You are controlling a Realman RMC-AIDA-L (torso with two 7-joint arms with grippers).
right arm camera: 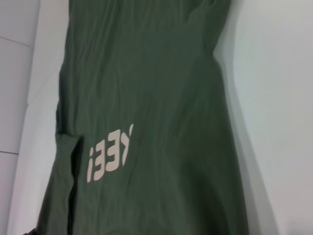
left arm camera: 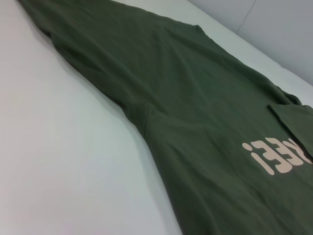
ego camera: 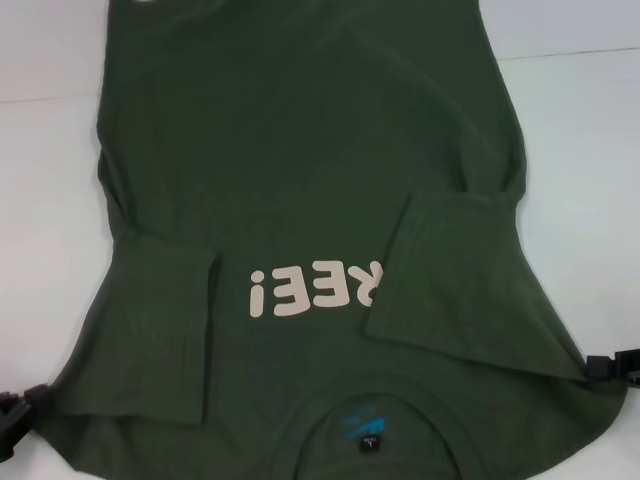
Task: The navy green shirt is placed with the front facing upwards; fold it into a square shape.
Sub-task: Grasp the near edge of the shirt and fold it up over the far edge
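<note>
The green shirt lies flat on the white table, sleeves folded in. Both grippers sit at its shoulders; their fingers are hidden. A bad grab could bunch the cloth.

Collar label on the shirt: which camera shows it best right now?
Head view. The black collar label sits in plain sight inside the neckline of the navy green shirt, beside blue print. Both wrist views show only shirt body and pale lettering, no collar.

Dark olive-green navy green shirt, pale beige block letters, blue collar print, white table
</note>
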